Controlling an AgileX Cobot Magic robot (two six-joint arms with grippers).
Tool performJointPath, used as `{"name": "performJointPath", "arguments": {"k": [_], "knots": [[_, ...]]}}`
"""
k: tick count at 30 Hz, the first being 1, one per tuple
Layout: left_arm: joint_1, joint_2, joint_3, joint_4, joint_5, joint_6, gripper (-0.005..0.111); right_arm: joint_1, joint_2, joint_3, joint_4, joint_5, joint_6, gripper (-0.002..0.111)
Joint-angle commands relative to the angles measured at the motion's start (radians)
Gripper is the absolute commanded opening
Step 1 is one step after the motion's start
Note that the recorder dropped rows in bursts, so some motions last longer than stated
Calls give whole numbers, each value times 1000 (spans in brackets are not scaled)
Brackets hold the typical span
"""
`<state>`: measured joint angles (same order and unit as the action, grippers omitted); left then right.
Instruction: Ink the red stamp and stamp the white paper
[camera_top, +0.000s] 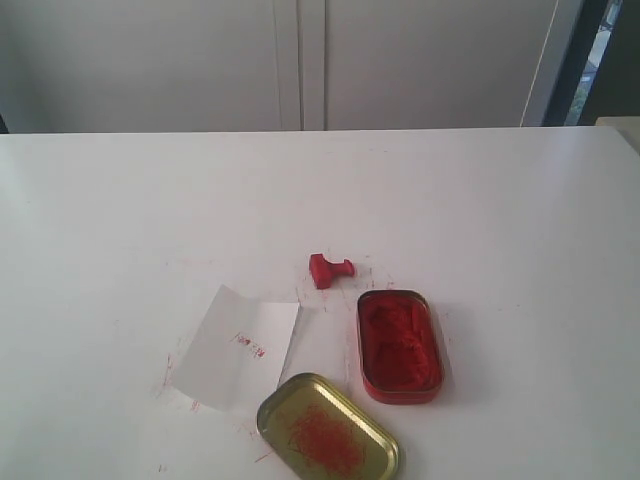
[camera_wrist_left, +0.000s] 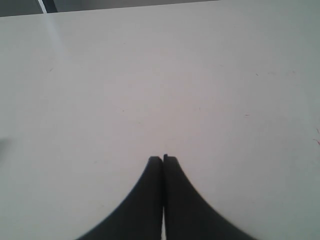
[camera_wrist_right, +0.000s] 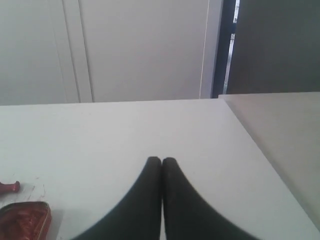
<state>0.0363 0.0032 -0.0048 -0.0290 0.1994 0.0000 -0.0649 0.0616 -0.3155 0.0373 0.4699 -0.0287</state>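
Note:
The tiny red stamp (camera_top: 330, 270) lies on its side on the white table, just beyond the open red ink tin (camera_top: 399, 345). Left of the tin lies the white paper (camera_top: 236, 346), creased, with a faint red mark on it. Neither arm shows in the exterior view. In the left wrist view my left gripper (camera_wrist_left: 162, 159) is shut over bare tabletop, holding nothing. My right gripper (camera_wrist_right: 161, 160) is shut and empty too; at the edge of its view are the handle end of the red stamp (camera_wrist_right: 10, 187) and a corner of the ink tin (camera_wrist_right: 25, 220).
A gold oval lid (camera_top: 327, 430) smeared with red lies at the front, between paper and tin. Red smudges dot the table (camera_top: 480, 220) around them. The table's right edge (camera_wrist_right: 260, 145) and cabinet doors (camera_top: 300, 60) at the back bound the space.

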Motion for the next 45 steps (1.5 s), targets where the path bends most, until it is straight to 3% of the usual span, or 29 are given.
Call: {"name": "performJointPath", "arguments": {"k": [1, 9, 19, 45], "knots": [[1, -3, 5, -1, 2, 0, 0, -5, -47, 81, -11, -6, -9, 0], [1, -3, 5, -1, 2, 0, 0, -5, -62, 206, -15, -122, -21, 0], [1, -3, 5, -1, 2, 0, 0, -5, -62, 315, -15, -129, -21, 0], [1, -3, 5, -1, 2, 0, 0, -5, -62, 315, -15, -128, -21, 0]]}}
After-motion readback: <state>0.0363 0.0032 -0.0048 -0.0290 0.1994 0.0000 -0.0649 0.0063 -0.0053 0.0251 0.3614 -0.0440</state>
